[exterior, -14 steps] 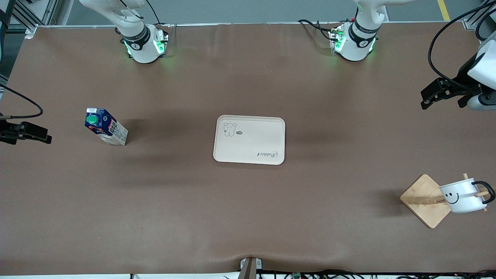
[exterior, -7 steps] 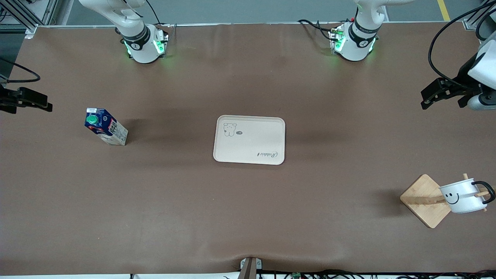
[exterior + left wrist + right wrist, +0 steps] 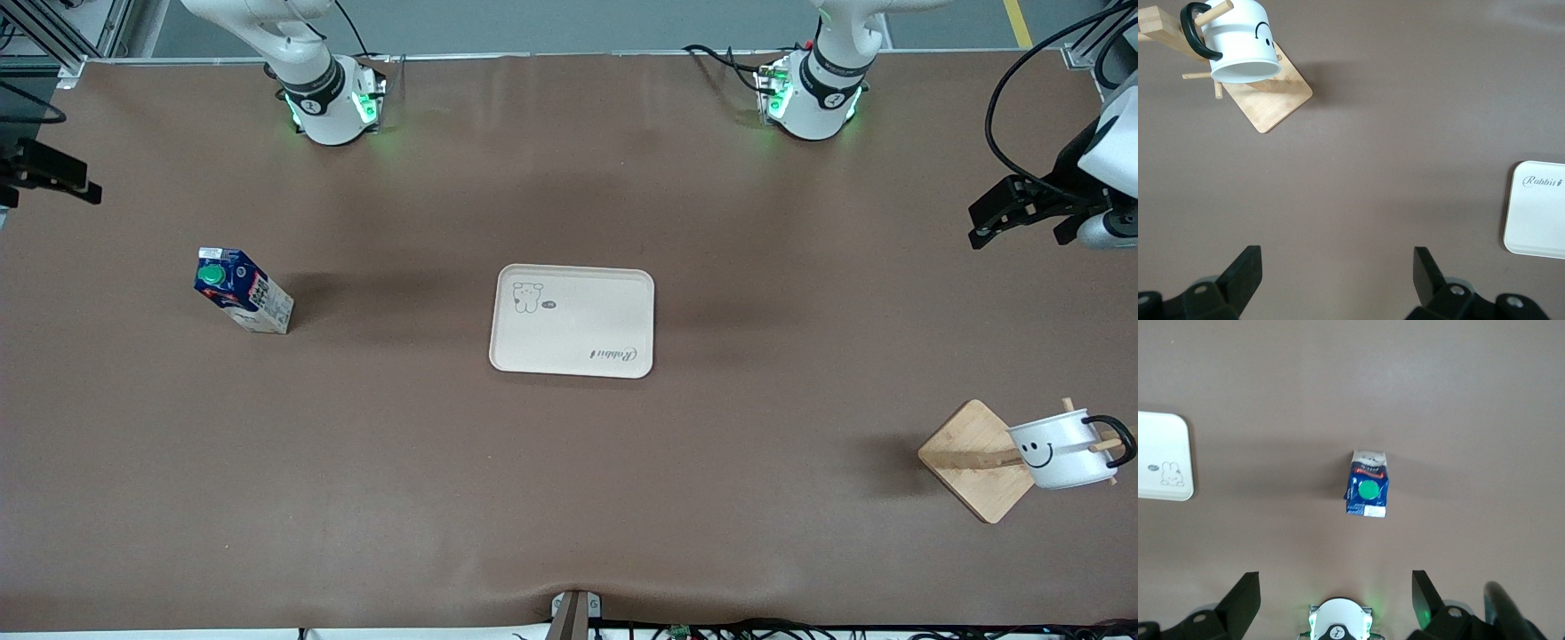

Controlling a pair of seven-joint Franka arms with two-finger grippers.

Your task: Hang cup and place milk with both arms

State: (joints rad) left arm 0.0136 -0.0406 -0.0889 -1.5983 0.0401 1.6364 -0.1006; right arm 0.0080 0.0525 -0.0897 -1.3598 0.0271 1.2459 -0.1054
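Hung already on the wooden rack (image 3: pixel 973 460) toward the left arm's end from the tray (image 3: pixel 572 321): the cup (image 3: pixel 1060 449); left standing toward the right arm's end, yet unplaced: the milk (image 3: pixel 242 291); spread and empty, well above the table: left gripper (image 3: pixel 1013 212), right gripper (image 3: pixel 49 172).

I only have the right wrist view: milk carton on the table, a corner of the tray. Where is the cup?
Observer: The cup hangs by its black handle on a peg of the wooden rack.
Operator: Where does that rack stand?
Observer: At the left arm's end of the table, nearer to the front camera than the tray.
Operator: And the left gripper?
Observer: The left gripper is open and holds nothing. It is over bare table at that end, apart from the cup.
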